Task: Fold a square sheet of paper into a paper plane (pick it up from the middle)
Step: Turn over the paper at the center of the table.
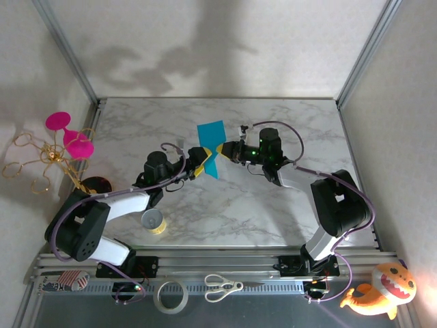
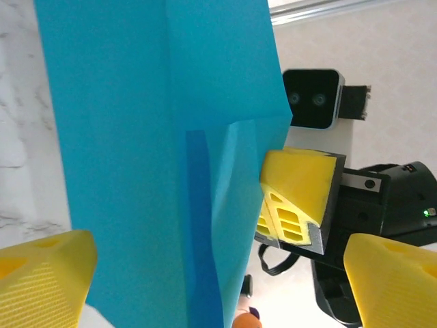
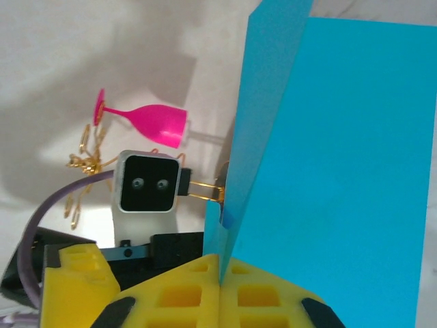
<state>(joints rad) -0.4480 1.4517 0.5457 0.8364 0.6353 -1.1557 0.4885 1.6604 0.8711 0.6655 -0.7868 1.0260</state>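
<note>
**Top view.** The teal sheet of paper (image 1: 211, 133), creased along its length, is held above the marble table (image 1: 293, 123) at mid-table, between the two grippers.

**Right gripper** (image 1: 222, 148): clenched on the sheet's edge. Its yellow fingers (image 3: 164, 277) press together, with the paper pinched at their seam.

**Left gripper** (image 1: 199, 164): released, its fingers (image 2: 41, 280) spread wide on either side of the sheet.

**Obstruction.** From the left wrist, the sheet screens most of the table and part of the right gripper.

**Surroundings.**
- A grey-topped yellow can lies near the left arm.
- A pink goblet and a gold wire ornament (image 1: 31, 164) stand off the table's left edge.
- Scissors (image 1: 222, 288), a tape ring (image 1: 171, 296) and an orange plush fish (image 1: 379, 290) lie along the near rail.
</note>
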